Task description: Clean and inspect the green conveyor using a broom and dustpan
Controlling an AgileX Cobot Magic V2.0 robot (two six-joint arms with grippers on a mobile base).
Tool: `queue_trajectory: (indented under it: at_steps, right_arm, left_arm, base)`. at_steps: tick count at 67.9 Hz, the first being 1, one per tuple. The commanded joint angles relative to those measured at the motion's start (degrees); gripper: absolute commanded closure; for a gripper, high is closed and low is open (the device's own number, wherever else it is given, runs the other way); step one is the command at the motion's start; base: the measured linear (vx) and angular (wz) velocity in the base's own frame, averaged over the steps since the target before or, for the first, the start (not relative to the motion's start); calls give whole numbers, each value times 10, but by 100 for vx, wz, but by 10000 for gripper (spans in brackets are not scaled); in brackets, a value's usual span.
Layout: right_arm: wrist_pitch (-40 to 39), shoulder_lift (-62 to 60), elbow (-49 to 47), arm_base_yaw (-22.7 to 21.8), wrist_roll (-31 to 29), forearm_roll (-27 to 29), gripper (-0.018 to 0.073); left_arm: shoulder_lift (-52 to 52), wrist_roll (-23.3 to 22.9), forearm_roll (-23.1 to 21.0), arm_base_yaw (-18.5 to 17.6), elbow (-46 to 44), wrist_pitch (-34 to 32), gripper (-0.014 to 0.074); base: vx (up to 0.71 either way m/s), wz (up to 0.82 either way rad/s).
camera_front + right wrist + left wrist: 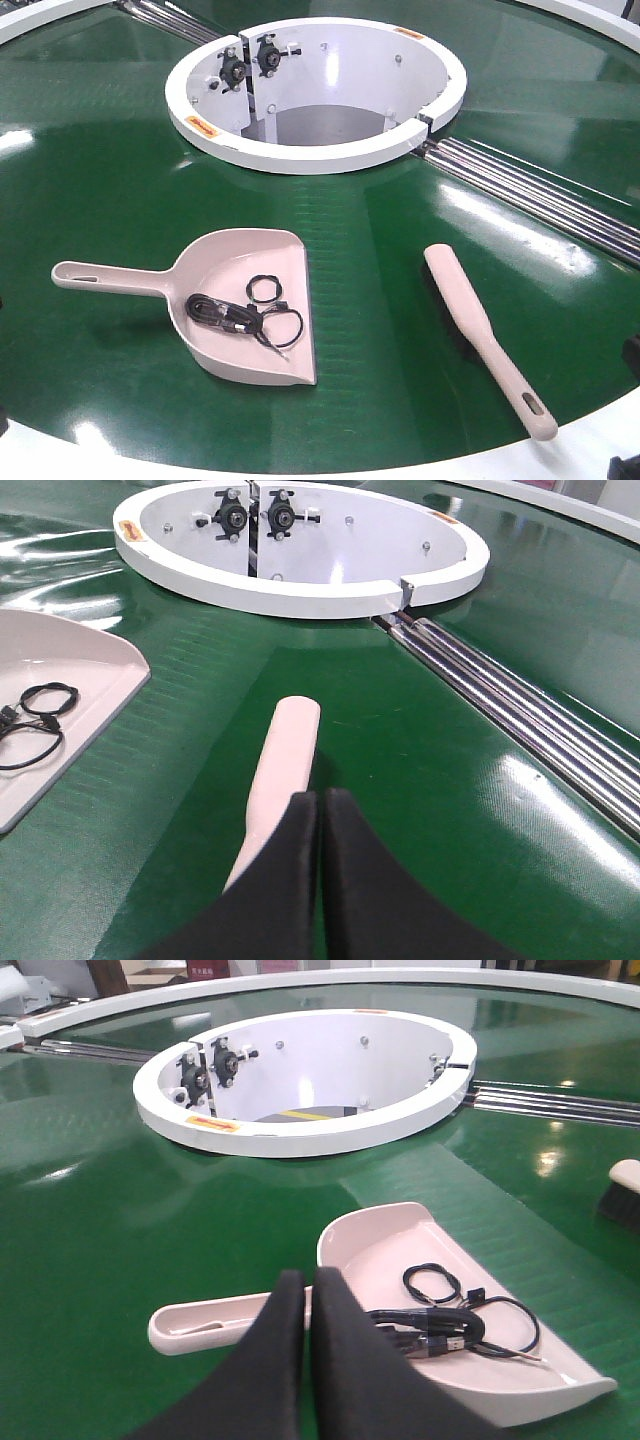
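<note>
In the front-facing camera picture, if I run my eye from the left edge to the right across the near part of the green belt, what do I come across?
dustpan handle, pointing left → the pan itself, with a black cable bundle in it → bare green conveyor → broom, with its handle toward the near right.

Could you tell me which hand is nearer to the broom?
Right. The right hand, closed, sits to the right of the broom handle. The left hand, also closed, is to the left of the dustpan handle, with the broom off to its right.
</note>
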Motion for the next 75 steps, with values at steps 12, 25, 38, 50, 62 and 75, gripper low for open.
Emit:
queue_trajectory:
  at_steps: [12, 25, 38, 50, 62, 75]
  right_arm:
    - [-47, 2, -15, -1, -3, -1, 563]
    - [-47, 2, -14, -1, -3, -1, 563]
    - [-47, 2, -14, -1, -3, -1, 563]
    - [-47, 2, -14, -1, -3, -1, 563]
    - [-47, 2, -14, -1, -3, -1, 563]
    - [-47, 2, -14, -1, -3, -1, 563]
  left_arm:
    - [-6, -1, -10, -4, -13, -24, 603]
    - [-6, -1, -10, -4, -13, -24, 603]
    - [-6, -1, -10, -4, -13, -24, 603]
    - [-8, -1, 19, -4, -13, -29, 603]
    - [-8, -127, 141, 8, -13, -58, 603]
    - [-41, -176, 188, 76, -13, -38, 603]
  base:
    - [0, 0]
    - [0, 0]
    - [0, 0]
    - [0, 0]
    - [0, 0]
    - [0, 0]
